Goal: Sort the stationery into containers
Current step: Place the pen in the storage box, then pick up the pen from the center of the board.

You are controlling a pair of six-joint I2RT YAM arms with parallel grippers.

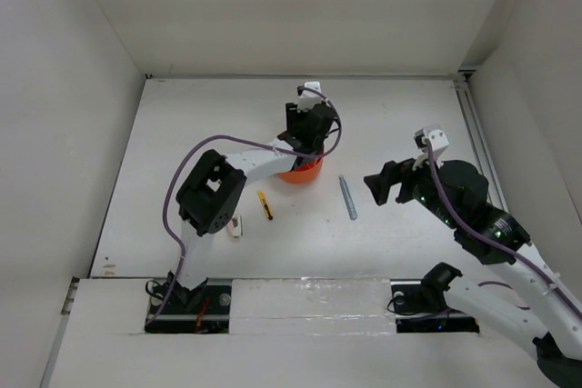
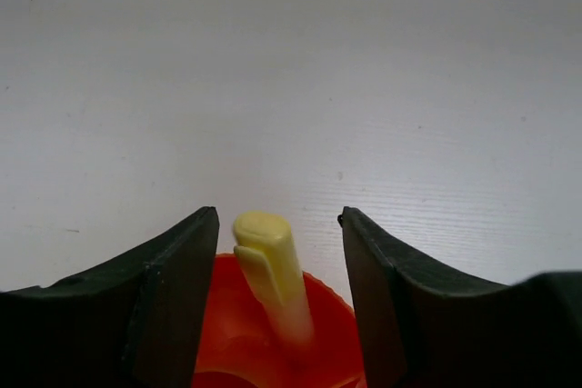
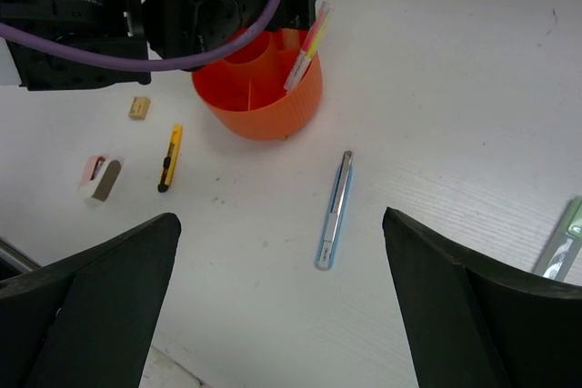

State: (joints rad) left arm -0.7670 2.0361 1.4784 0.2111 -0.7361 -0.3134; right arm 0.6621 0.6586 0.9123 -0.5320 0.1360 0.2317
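The round orange tub [image 1: 301,171] stands mid-table and also shows in the right wrist view [image 3: 259,88]. My left gripper [image 1: 303,150] hangs right above it. In the left wrist view the left gripper [image 2: 277,217] is open, and a yellow marker [image 2: 270,265] stands in the tub [image 2: 227,333] between the jaws, with a gap on each side. A red pen and the yellow marker [image 3: 309,43] lean in the tub. My right gripper [image 1: 380,186] is wide open and empty [image 3: 280,217] above a grey-blue pen [image 3: 334,211], which lies flat right of the tub [image 1: 347,197].
A yellow-black cutter [image 1: 265,203] [image 3: 170,157], a tan eraser [image 3: 138,108] and a pink-white eraser [image 1: 235,226] [image 3: 100,177] lie left of the tub, near the left arm. A pale green pen [image 3: 564,243] lies at the right edge of the right wrist view.
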